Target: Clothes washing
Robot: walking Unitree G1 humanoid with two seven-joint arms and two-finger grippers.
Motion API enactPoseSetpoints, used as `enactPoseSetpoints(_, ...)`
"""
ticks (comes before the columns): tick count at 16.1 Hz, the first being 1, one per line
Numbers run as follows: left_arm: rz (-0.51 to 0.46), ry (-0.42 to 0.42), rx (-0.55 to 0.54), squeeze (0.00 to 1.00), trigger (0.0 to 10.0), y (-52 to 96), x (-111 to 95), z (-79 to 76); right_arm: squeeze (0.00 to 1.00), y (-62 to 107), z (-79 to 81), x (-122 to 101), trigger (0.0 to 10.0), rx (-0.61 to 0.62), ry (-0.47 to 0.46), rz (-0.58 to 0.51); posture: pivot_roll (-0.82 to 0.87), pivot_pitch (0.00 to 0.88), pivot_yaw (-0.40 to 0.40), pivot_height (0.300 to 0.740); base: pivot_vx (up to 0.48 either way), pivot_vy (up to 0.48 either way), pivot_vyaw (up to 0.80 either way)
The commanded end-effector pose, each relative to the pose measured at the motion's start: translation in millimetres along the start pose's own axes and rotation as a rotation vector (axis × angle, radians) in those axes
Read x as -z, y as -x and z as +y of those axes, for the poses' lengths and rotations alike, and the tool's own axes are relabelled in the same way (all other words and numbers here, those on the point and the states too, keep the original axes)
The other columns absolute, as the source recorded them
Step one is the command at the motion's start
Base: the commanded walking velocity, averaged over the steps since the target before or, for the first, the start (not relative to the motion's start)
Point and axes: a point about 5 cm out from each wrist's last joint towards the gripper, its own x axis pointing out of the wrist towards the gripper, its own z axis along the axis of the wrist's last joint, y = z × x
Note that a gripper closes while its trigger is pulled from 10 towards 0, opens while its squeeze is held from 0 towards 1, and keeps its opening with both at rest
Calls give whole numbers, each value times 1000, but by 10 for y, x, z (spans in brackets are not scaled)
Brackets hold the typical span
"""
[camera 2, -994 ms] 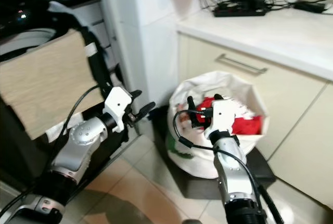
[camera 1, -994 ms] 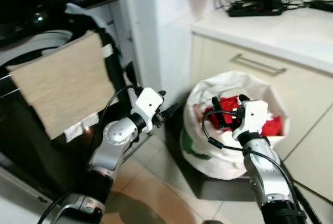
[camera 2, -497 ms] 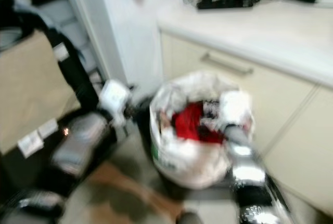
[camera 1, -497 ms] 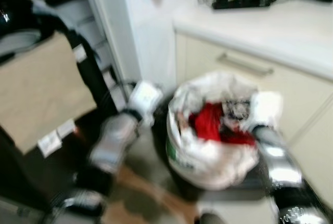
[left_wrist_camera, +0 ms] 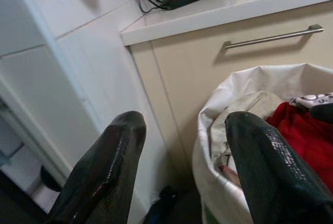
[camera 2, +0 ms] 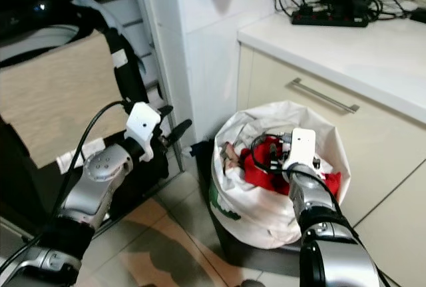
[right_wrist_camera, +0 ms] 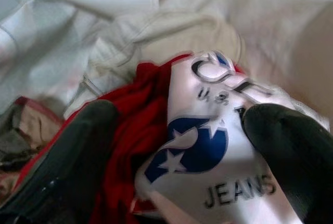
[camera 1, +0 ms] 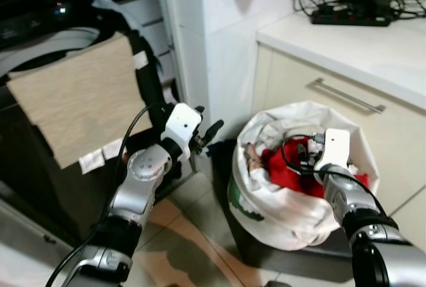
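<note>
The left gripper (camera 1: pixel 212 130) hangs in the air with its fingers spread, aimed toward the white laundry bag (camera 1: pixel 293 214) beside the tiled column (camera 1: pixel 219 54). The right gripper (right_wrist_camera: pixel 177 146) reaches down inside the bag's mouth, fingers apart over the red garment (camera 1: pixel 283 167) and a white printed piece (right_wrist_camera: pixel 208 156). The bag stands on a low dark platform against a cream cabinet (camera 1: pixel 319 100).
</note>
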Motion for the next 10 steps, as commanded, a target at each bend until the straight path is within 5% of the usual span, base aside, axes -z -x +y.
enactPoseSetpoints(1,1,-19,-18,0,10000,33,-36,66,290,-10,-30,-18,10000,33,-29,20,-104,0,41,724,0,0,0)
enactPoseSetpoints(2,-4,-22,-34,0,10000,59,-60,109,275,-7,-113,62,10000,121,-72,84,-95,0,35,724,0,0,0)
enactPoseSetpoints(6,2,-31,-56,0,10000,76,-69,153,290,21,-143,237,10000,161,-115,197,-86,0,25,724,0,0,0)
enactPoseSetpoints(7,4,-34,-56,0,10000,73,-70,151,294,27,-158,258,0,169,-109,212,-88,0,25,724,0,0,0)
enactPoseSetpoints(10,7,-36,-57,0,10000,66,-74,147,333,39,-169,309,0,173,-110,235,-89,0,24,724,0,0,0)
